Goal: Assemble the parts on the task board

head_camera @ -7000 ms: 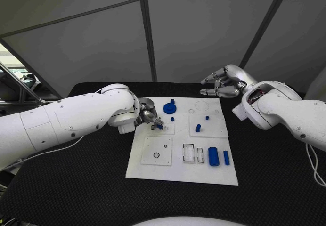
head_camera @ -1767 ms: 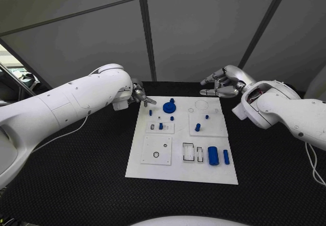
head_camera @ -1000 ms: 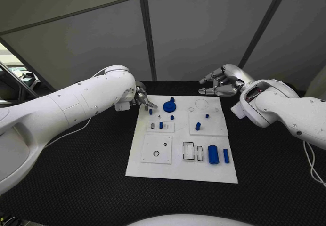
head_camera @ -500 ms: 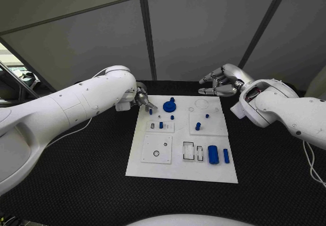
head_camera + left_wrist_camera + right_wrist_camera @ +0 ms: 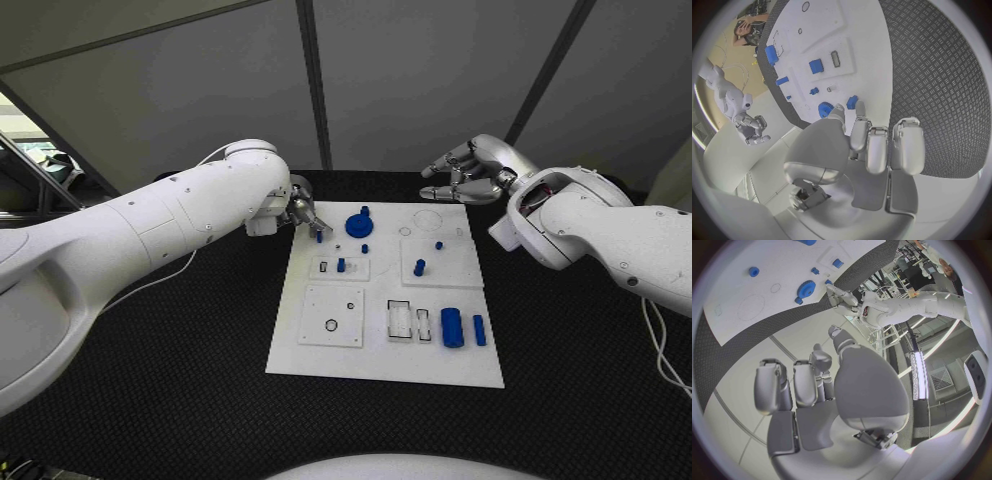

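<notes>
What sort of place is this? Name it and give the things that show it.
Probably a robotics lab test cell. A white task board with small blue parts lies on a black table, grey partition panels stand behind it, and the right wrist view shows ceiling strip lights.

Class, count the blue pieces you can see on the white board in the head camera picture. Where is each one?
8: gear and small peg far left; pegs at; cylinder and thin bar near right. The left hand's fingers may hide more.
</notes>
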{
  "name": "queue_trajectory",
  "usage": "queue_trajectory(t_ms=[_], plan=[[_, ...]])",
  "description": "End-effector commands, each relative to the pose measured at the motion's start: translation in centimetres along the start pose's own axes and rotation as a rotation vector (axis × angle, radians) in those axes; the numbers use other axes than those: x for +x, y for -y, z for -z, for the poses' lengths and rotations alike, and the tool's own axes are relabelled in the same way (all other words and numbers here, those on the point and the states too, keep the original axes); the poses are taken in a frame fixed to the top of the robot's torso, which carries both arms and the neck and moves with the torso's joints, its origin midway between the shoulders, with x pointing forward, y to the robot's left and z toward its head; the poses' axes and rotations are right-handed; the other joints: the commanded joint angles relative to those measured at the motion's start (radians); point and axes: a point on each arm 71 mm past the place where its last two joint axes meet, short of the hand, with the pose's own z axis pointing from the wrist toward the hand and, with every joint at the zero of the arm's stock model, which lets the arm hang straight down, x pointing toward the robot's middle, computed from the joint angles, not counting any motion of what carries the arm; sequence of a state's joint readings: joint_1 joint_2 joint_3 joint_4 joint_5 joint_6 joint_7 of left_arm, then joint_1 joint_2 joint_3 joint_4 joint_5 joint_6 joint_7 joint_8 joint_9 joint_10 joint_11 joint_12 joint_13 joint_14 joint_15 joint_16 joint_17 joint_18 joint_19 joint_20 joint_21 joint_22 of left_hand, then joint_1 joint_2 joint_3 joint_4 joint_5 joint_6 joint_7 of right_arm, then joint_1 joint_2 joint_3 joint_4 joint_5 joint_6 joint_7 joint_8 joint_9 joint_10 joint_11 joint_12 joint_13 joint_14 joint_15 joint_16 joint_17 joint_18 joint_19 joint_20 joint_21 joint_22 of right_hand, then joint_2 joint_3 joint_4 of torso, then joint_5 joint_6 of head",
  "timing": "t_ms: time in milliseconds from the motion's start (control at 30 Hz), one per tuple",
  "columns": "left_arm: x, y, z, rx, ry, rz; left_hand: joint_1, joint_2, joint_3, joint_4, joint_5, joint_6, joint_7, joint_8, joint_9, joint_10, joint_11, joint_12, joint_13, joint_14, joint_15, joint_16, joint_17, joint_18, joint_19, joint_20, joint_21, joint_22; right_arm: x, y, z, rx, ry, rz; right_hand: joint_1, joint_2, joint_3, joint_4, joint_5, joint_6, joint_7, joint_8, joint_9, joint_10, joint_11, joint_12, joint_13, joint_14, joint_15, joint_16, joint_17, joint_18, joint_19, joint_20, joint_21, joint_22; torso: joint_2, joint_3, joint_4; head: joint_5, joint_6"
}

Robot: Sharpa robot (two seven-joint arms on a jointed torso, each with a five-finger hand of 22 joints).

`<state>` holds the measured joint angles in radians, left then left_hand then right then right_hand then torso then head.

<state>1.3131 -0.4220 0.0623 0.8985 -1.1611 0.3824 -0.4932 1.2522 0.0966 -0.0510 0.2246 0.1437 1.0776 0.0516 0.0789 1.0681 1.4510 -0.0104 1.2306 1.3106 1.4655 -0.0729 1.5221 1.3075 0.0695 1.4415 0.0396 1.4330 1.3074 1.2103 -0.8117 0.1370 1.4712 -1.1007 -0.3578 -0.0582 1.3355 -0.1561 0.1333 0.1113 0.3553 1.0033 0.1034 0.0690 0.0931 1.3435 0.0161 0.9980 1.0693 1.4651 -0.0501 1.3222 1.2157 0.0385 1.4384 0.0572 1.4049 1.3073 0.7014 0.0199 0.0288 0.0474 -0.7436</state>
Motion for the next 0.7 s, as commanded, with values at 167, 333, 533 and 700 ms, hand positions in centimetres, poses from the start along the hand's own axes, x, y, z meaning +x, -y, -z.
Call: queue_trajectory(t_ms=[167, 333, 533, 700], plan=[[0.05, 0.32, -0.02, 0.016, -0.010, -0.013, 0.048, 0.021, 0.006, -0.032, 0.034, 0.003, -0.004, -0.007, -0.007, 0.002, -0.008, -0.002, 0.175, 0.095, -0.004, 0.006, 0.230, -0.016, -0.006, -0.003, -0.006, 0.060, -0.02, -0.23, -0.09, -0.012, -0.002, 0.003, -0.012, 0.002, 0.008, 0.000, 0.005, 0.001, 0.001, -0.004, 0.000, 0.000, 0.002, 0.002, 0.001, 0.028, -0.004, -0.001, 0.001, 0.020, -0.004, 0.000, -0.002, 0.024, 0.000, -0.0002, 0.0005, 0.001, -0.002], [0.06, 0.27, -0.05, 0.014, -0.011, -0.012, 0.083, 0.038, 0.020, -0.062, 0.101, 0.000, -0.007, -0.008, -0.013, 0.001, -0.011, -0.003, 0.174, 0.095, -0.006, 0.007, 0.231, -0.016, -0.006, -0.005, -0.007, 0.061, -0.03, -0.21, -0.09, -0.012, -0.002, 0.003, -0.012, 0.002, 0.008, 0.000, 0.005, 0.001, 0.001, -0.004, 0.000, 0.000, 0.002, 0.002, 0.001, 0.028, -0.004, -0.001, 0.001, 0.020, -0.004, 0.000, -0.002, 0.024, 0.000, -0.0001, 0.0001, 0.001, -0.005], [0.00, 0.15, -0.05, 0.016, -0.004, -0.008, 0.155, 0.051, 0.083, -0.129, 0.227, -0.016, -0.004, -0.009, -0.018, -0.002, -0.011, -0.010, 0.172, 0.096, -0.006, 0.009, 0.233, -0.016, -0.007, -0.007, -0.009, 0.062, -0.04, -0.20, -0.07, -0.011, -0.001, 0.003, -0.012, 0.002, 0.008, 0.000, 0.005, 0.001, 0.001, -0.004, 0.000, 0.000, 0.002, 0.002, 0.001, 0.028, -0.004, -0.001, 0.001, 0.020, -0.004, 0.000, -0.002, 0.024, 0.000, -0.0001, 0.0003, 0.000, -0.006], [0.08, 0.10, -0.03, 0.020, -0.016, -0.013, 0.157, 0.016, 0.245, -0.191, 0.155, -0.023, 0.007, -0.004, -0.019, -0.004, -0.002, -0.018, 0.168, 0.096, 0.004, 0.013, 0.236, -0.015, -0.009, 0.000, -0.012, 0.062, -0.05, -0.19, -0.06, -0.011, -0.002, 0.003, -0.012, 0.002, 0.009, -0.001, 0.006, 0.001, 0.001, -0.004, 0.000, 0.001, 0.002, 0.004, 0.003, 0.028, -0.004, -0.001, 0.002, 0.019, -0.004, 0.000, -0.002, 0.025, 0.000, 0.0003, 0.0001, 0.000, -0.010]])
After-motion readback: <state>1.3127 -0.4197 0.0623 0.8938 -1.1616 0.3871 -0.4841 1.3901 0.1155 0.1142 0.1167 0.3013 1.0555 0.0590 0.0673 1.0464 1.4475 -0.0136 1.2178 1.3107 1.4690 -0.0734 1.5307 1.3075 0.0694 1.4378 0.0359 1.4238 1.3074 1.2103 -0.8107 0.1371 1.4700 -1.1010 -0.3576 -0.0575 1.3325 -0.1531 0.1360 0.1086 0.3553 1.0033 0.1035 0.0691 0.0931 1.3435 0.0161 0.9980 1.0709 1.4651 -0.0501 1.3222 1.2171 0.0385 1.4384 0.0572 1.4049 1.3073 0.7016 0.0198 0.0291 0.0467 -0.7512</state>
